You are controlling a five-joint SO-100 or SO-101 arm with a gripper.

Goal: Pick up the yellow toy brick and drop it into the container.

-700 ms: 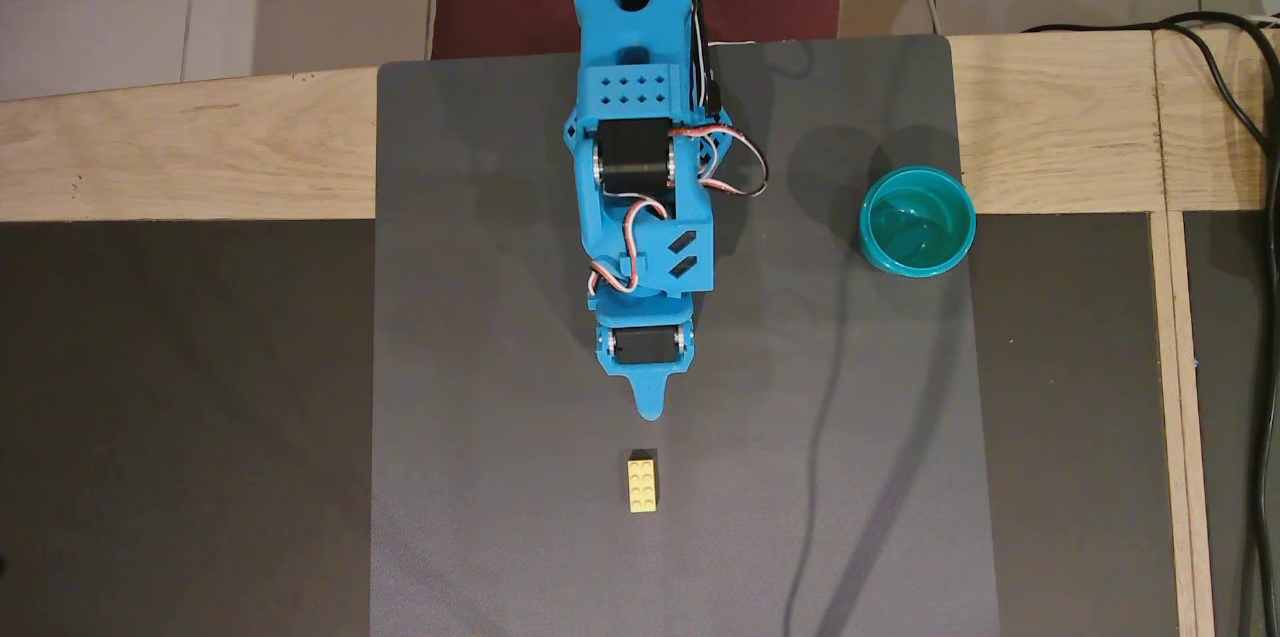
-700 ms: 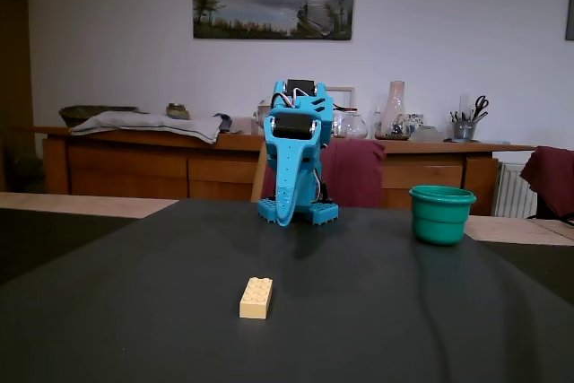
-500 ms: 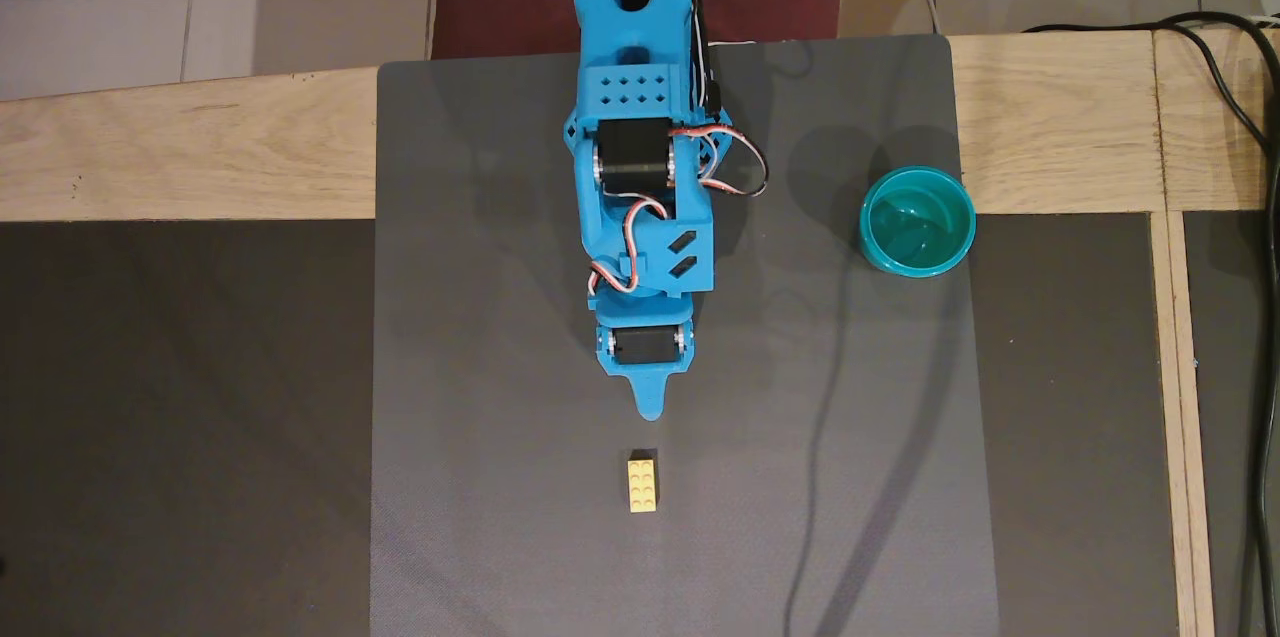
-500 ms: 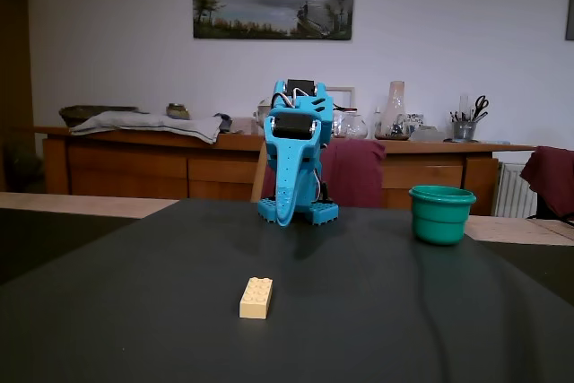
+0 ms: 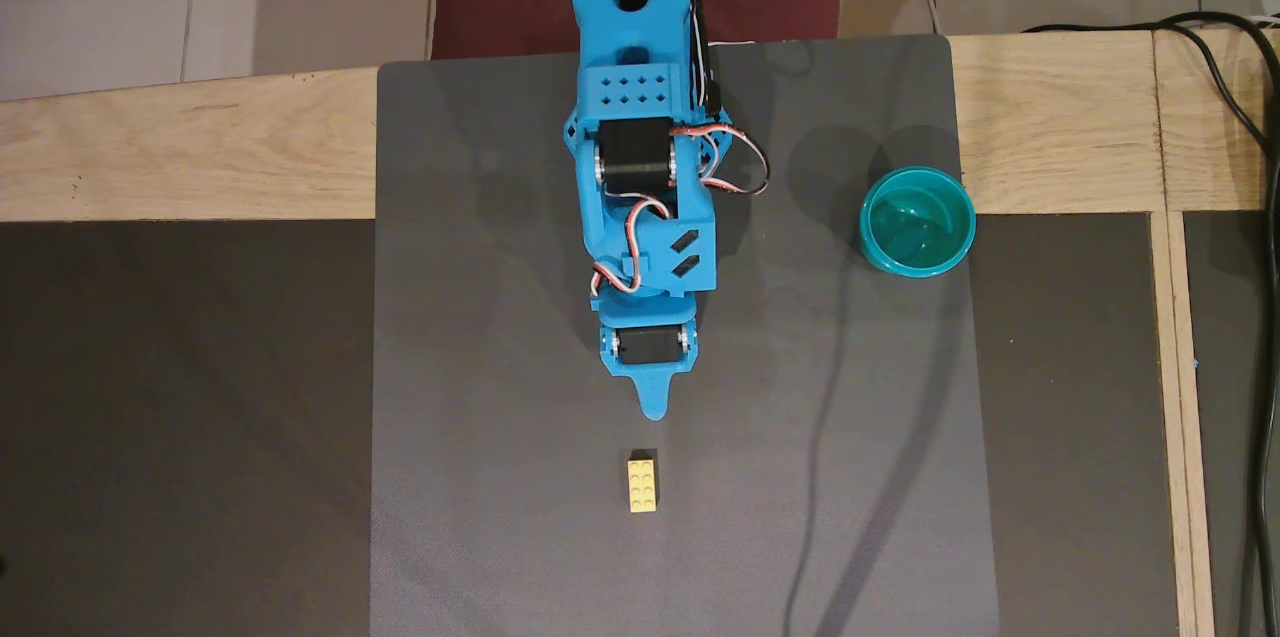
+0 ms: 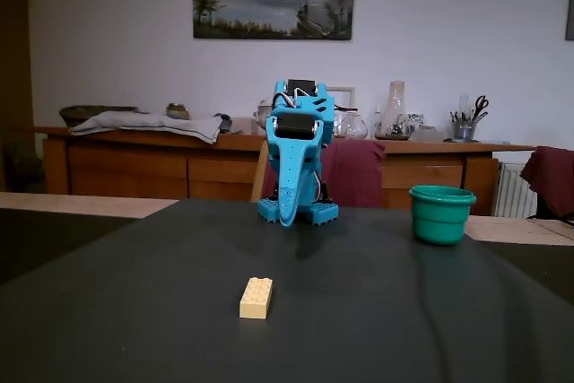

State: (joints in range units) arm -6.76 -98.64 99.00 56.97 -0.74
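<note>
The yellow toy brick (image 5: 643,483) lies flat on the dark grey mat, studs up; it also shows in the fixed view (image 6: 256,298), near the front. The teal-green cup (image 5: 917,221) stands upright at the mat's right edge, empty as far as I can see; it is at the right in the fixed view (image 6: 441,213). The blue arm is folded over its base. My gripper (image 5: 655,407) points toward the brick, a short gap away, and its jaws look closed and empty; it hangs tip-down in the fixed view (image 6: 287,218).
The grey mat (image 5: 480,367) lies on a wooden table with dark panels. Black cables (image 5: 1255,117) run down the far right side. A red chair back (image 6: 354,172) stands behind the arm's base.
</note>
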